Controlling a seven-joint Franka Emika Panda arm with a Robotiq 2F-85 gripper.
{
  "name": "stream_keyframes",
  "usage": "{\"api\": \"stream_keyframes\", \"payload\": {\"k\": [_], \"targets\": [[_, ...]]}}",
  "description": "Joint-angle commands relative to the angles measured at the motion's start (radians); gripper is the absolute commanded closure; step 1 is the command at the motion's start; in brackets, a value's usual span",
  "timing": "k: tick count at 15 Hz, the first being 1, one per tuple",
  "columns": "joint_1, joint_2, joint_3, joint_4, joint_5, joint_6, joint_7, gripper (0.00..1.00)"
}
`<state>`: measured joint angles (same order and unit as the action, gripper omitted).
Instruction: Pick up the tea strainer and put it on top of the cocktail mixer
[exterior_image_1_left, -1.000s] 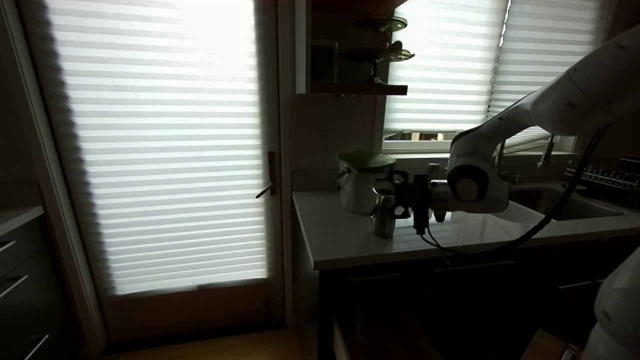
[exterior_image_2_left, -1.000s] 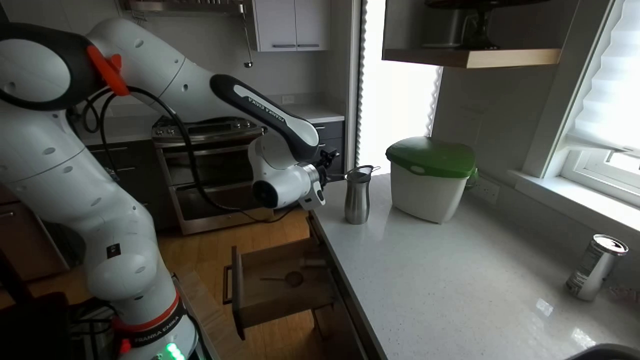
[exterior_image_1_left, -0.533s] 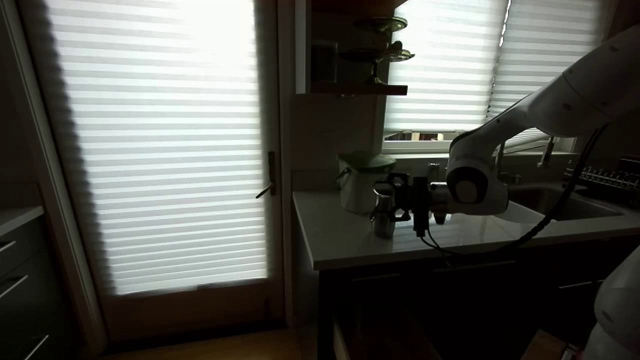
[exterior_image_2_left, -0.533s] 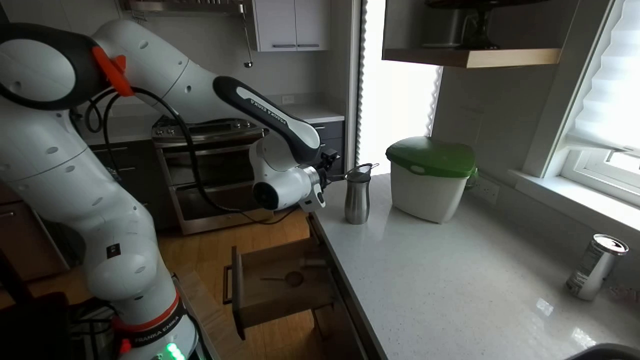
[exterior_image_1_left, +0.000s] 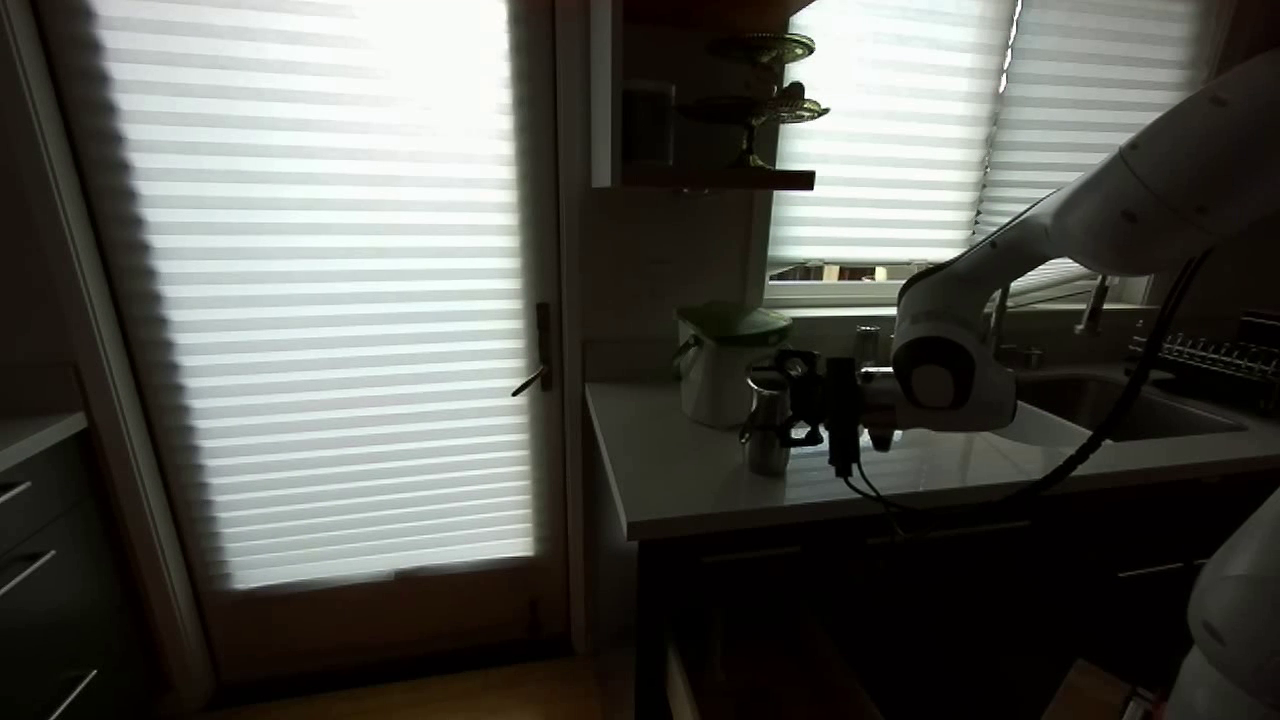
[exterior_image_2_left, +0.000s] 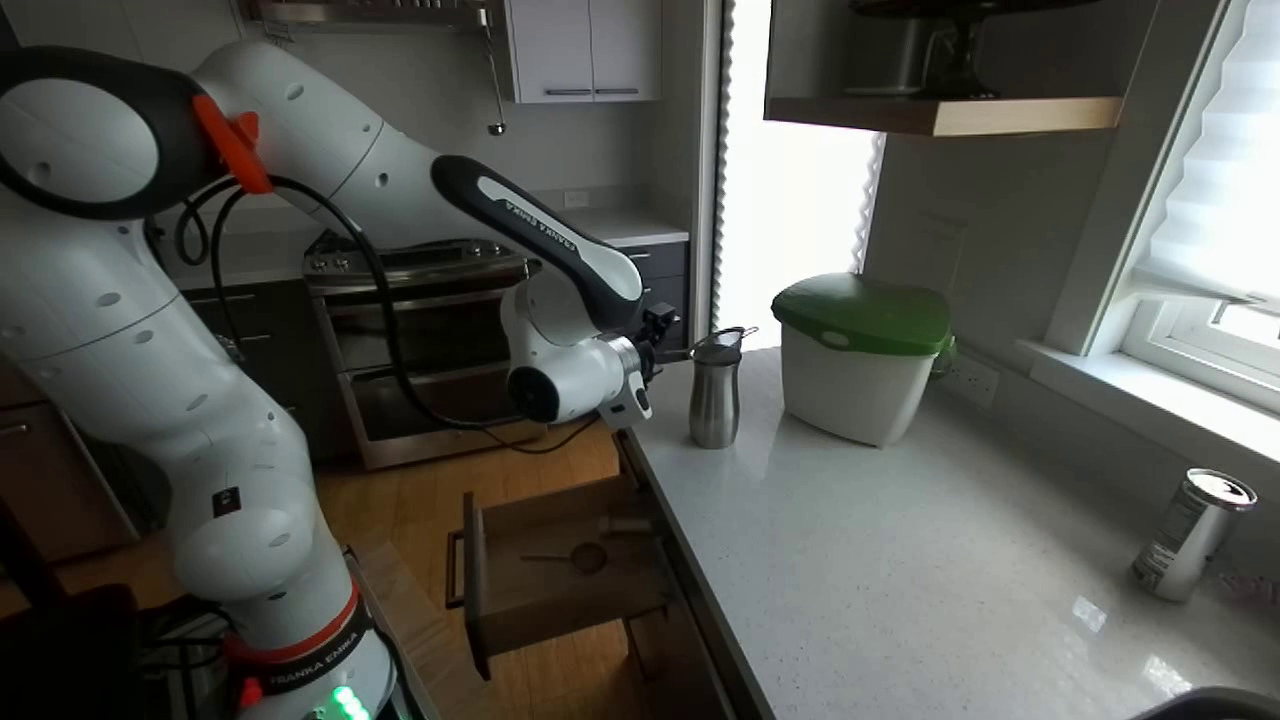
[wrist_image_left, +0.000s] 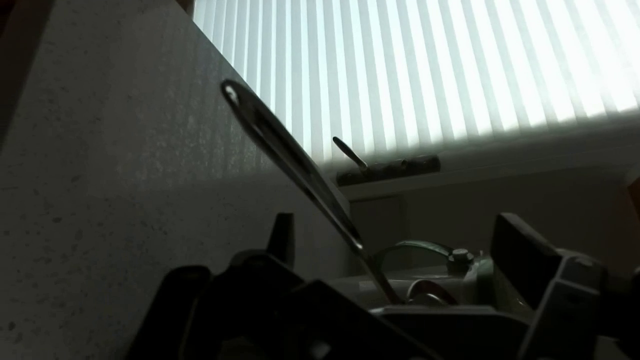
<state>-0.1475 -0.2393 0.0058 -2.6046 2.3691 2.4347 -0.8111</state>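
FRANKA EMIKA can be read twice on the arm (exterior_image_2_left: 390, 190), along the forearm (exterior_image_2_left: 540, 228) and round the base (exterior_image_2_left: 315, 658); the label (exterior_image_2_left: 1166, 545) on the one can (exterior_image_2_left: 1200, 530) is too small to make out. One tea strainer (exterior_image_2_left: 716, 350) lies across the mouth of one upright cocktail mixer (exterior_image_2_left: 714, 405) on the worktop (exterior_image_2_left: 880, 570). The wrist view shows the jaws spread, the handle (wrist_image_left: 300, 175) between them; whether it touches either, I cannot tell. A dish rack (exterior_image_1_left: 1205, 355) and, in an open drawer (exterior_image_2_left: 476, 580), a round-headed utensil (exterior_image_2_left: 588, 558) each appear in a single exterior view.
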Motion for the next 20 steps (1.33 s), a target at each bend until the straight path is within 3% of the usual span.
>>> {"api": "stream_keyframes", "payload": {"k": [1,6,11,14,20], "targets": [[-0.009,-0.034,-0.002,-0.017,-0.08,0.054,0.03,0.0],[-0.011,-0.146,0.006,-0.04,-0.285,0.234,0.115,0.0],[0.019,-0.292,0.034,-0.077,-0.685,0.291,0.474,0.0],[0.014,-0.288,0.051,-0.105,-0.934,0.262,0.707,0.0],[-0.415,-0.45,0.431,-0.174,-1.431,0.159,1.153,0.0]]}}
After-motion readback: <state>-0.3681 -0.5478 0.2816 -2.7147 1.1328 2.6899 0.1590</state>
